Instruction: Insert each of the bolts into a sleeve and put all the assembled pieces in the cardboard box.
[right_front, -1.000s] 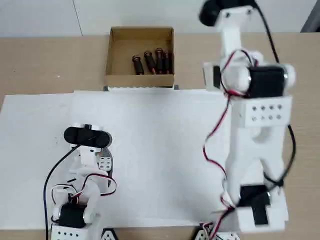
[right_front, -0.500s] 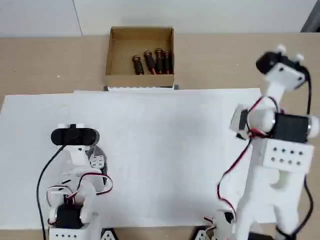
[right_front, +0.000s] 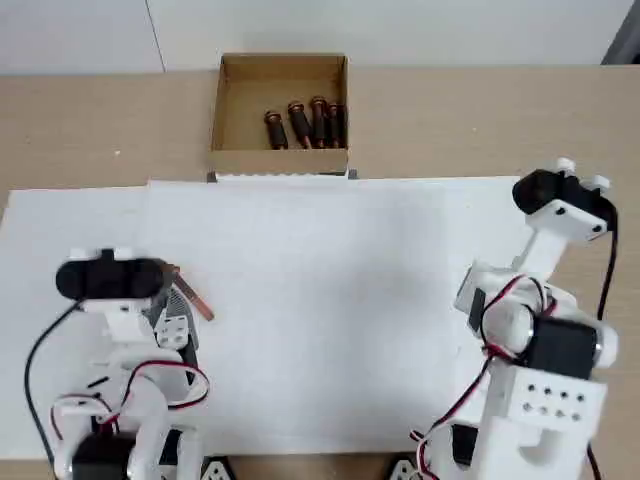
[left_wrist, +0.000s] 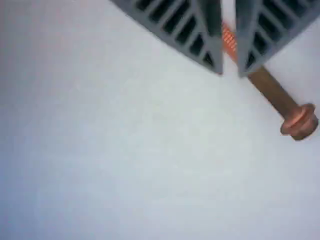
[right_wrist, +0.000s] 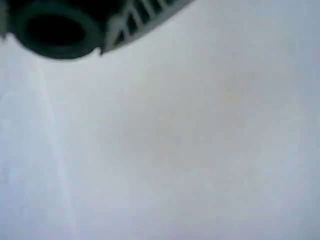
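High view: four assembled pieces (right_front: 305, 122) lie side by side in the cardboard box (right_front: 283, 160) at the far edge of the table (right_front: 100, 120). Nearer the arms, on the white paper sheet (right_front: 330, 300), a copper-coloured bolt (right_front: 196, 300) lies by the left gripper, one end angling out toward the middle of the sheet. The right arm (right_front: 540, 340) sits folded close to its base, well apart from both bolt and box, probably parked there to leave the way to the box open. Left wrist view: the jaws are above the bolt (left_wrist: 272, 92) partway along its length. Orange thread shows in the narrow gap between them, and the flanged head (left_wrist: 300, 121) juts out past the tips. The piece lies on the paper and is not being carried. No sleeve covers the shaft, so this is a bolt awaiting its sleeve. Right wrist view: the right gripper (right_wrist: 107, 30) hangs close over the paper, and whether it is open or closed cannot be told.
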